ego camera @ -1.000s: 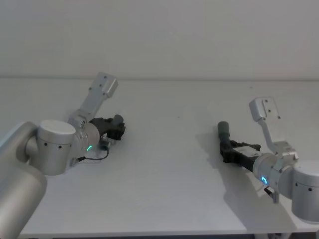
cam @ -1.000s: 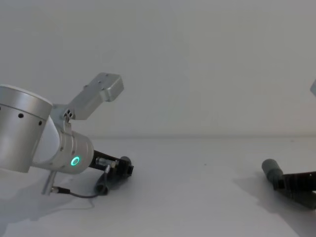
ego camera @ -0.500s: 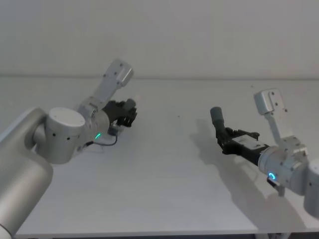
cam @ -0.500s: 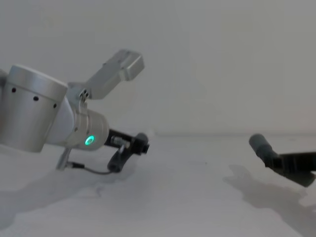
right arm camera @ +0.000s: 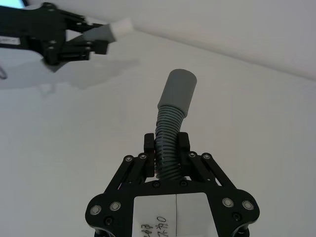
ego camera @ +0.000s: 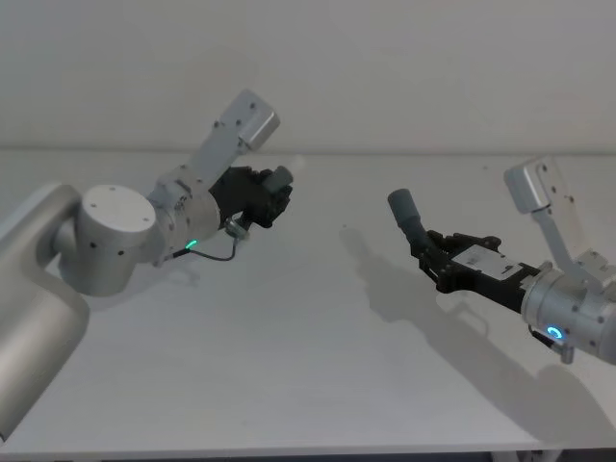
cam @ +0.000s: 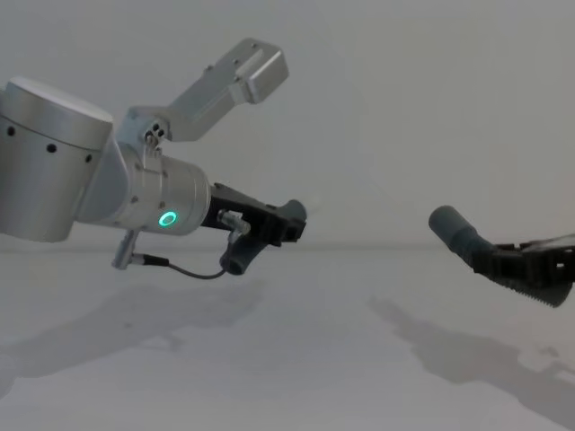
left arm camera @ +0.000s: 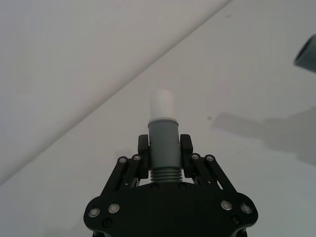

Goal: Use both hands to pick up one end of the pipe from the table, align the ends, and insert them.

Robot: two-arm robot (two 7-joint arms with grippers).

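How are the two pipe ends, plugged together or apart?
Apart. The left gripper holds the white-tipped end, the right gripper holds the socket end, and table shows between them.

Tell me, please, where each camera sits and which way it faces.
Head view: high on the body, looking down at the table; both arms, left claw, right claw.
Chest view: lower, looking across the table; both claws side-on.
Left wrist view: behind the left claw, facing along its whitish tip.
Right wrist view: behind the right claw, facing along its socket cuff.
Shared: head and chest both show each claw's hose, ends apart.
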